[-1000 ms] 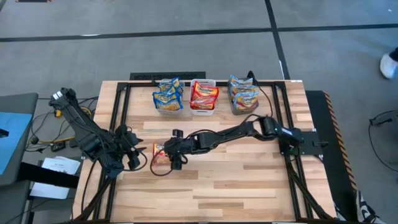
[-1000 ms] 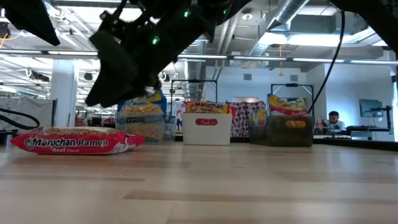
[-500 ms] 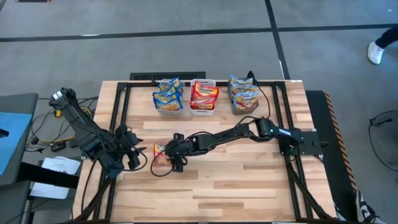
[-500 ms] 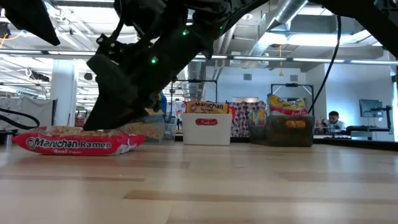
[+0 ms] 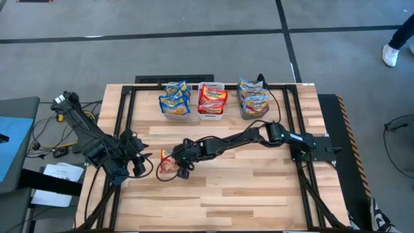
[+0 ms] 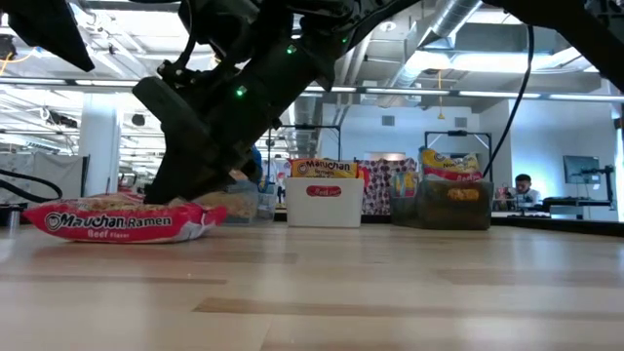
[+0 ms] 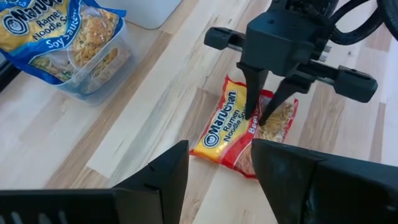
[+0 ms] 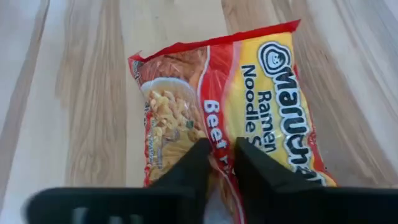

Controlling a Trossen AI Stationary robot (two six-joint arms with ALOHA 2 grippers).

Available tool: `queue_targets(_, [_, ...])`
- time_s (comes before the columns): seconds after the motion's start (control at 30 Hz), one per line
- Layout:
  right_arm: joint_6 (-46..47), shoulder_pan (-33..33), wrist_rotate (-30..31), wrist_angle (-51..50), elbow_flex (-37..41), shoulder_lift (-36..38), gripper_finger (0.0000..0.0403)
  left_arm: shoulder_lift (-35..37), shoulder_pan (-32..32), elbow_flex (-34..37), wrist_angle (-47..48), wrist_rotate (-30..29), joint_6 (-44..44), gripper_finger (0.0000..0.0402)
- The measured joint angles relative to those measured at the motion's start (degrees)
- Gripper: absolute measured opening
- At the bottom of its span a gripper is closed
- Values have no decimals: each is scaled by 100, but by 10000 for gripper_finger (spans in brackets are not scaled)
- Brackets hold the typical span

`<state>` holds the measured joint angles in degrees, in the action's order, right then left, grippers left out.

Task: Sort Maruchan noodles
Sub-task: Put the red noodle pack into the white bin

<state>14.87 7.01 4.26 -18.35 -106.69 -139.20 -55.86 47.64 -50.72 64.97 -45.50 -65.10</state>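
One red-trimmed Maruchan noodles packet [image 5: 166, 162] lies flat on the wooden table, left of centre; it also shows in the low view [image 6: 117, 221] and the right wrist view [image 8: 261, 87]. My right gripper [image 5: 177, 160] has come down on its top face and is shut on it. My left gripper [image 5: 140, 160] hangs open just left of the packet, touching nothing, its fingers [image 7: 168, 174] well apart. More noodle packets stand in three bins at the far edge. My right gripper pinches the wrapper on the packet's top face, about mid-length [image 8: 222, 138], between its two fingertips [image 7: 252, 106]. The fingers slant down from above and from the table's right. The packet still lies on the table [image 6: 117, 234].
At the far edge stand a clear bin [image 5: 175, 103] with blue packets, a white bin [image 5: 211, 101] with red ones and a dark bin [image 5: 253, 100] with orange ones. Bare wood lies near and right of the packet. A black frame borders the table.
My right gripper has sunk onto the red packet, rolled a little, and its fingers have drawn together on the wrapper. The packet has stayed where it was, its top slightly bunched under the fingers.
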Motion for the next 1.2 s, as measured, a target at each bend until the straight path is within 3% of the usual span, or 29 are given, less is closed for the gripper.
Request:
queue_targets(0.2, [157, 4, -29, 9, 10, 57, 9, 0, 0, 0, -1, 2, -7, 166])
queue_targets(0.57, [-9, 33, -2, -597, 63, 559, 3, 0, 2, 0, -2, 20, -7, 166])
queue_targets(0.83, [-388, 158, 374, -951, 57, 864, 3, 0, 0, 0, -3, 26, -16, 166])
queue_targets(1.2, [-810, 276, 1477, -1672, 43, 1407, 3, 0, 2, -2, -2, 28, -28, 166])
